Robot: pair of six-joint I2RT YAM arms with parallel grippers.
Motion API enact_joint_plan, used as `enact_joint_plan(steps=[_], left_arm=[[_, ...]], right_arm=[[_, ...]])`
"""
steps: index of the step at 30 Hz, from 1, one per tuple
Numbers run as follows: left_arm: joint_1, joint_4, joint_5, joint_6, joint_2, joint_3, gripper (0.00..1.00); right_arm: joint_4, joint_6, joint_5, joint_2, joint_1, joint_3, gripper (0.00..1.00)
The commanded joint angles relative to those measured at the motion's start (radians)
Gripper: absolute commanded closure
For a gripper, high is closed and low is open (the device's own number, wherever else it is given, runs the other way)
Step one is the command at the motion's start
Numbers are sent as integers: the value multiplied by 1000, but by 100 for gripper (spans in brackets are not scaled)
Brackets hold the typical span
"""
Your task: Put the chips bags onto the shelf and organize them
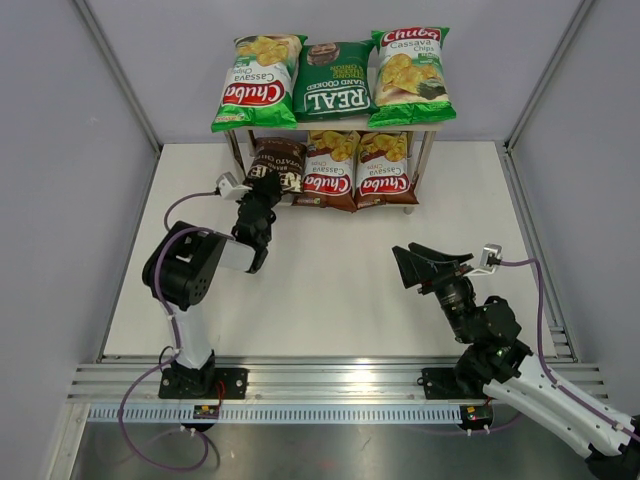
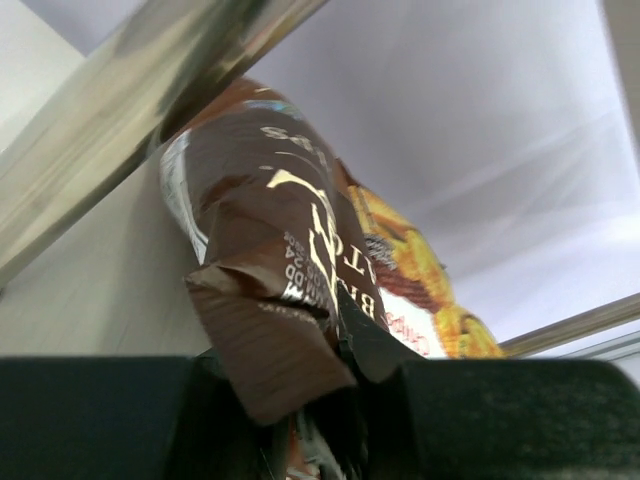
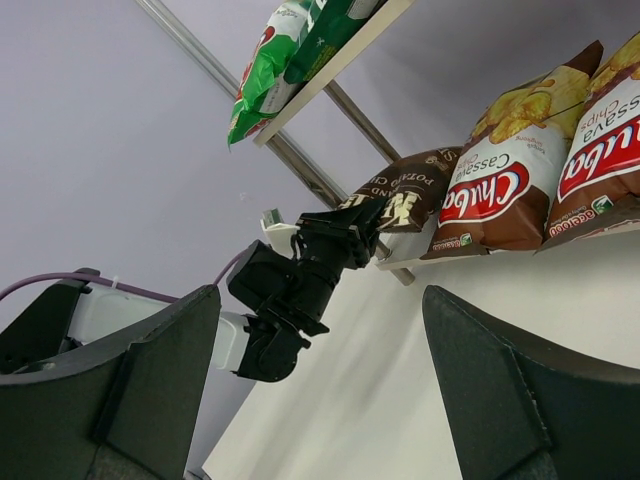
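Note:
The shelf (image 1: 424,160) stands at the back centre. Its top board holds a light-green Chuba bag (image 1: 255,82), the dark-green REAL bag (image 1: 333,82) and a second light-green Chuba bag (image 1: 410,75). The lower board holds the dark-brown Kettle bag (image 1: 280,165) at the left and two brown Chuba bags (image 1: 330,170) (image 1: 385,168). My left gripper (image 1: 268,192) is shut on the near crimped end of the Kettle bag (image 2: 270,260), beside the shelf's front left leg (image 2: 150,90). My right gripper (image 1: 415,262) is open and empty, well in front of the shelf.
The white table (image 1: 330,290) is walled by grey panels left, right and behind. In the right wrist view the left arm (image 3: 290,290) reaches to the Kettle bag (image 3: 415,195), next to a brown Chuba bag (image 3: 500,190). The right gripper's fingers (image 3: 130,390) frame that view.

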Motion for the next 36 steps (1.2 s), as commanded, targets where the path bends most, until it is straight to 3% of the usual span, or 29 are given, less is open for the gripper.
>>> enact_joint_plan(steps=[1, 5, 11, 29, 32, 33, 36], left_arm=[[1, 87, -47, -19, -92, -8, 80], [16, -53, -16, -52, -96, 9, 81], [42, -74, 47, -80, -47, 21, 82], [41, -458, 41, -103, -50, 90, 80], [41, -481, 42, -111, -56, 84, 71], [41, -487, 47, -108, -55, 83, 63], [42, -524, 51, -95, -53, 98, 55]], right_arm=[[-2, -3, -10, -14, 2, 6, 10], [-19, 5, -6, -15, 2, 8, 10], [-37, 11, 2, -30, 2, 6, 10], [-62, 15, 7, -64, 1, 5, 10], [-65, 12, 8, -66, 1, 6, 10], [-66, 12, 7, -66, 2, 8, 10], [-78, 6, 8, -63, 1, 14, 10]])
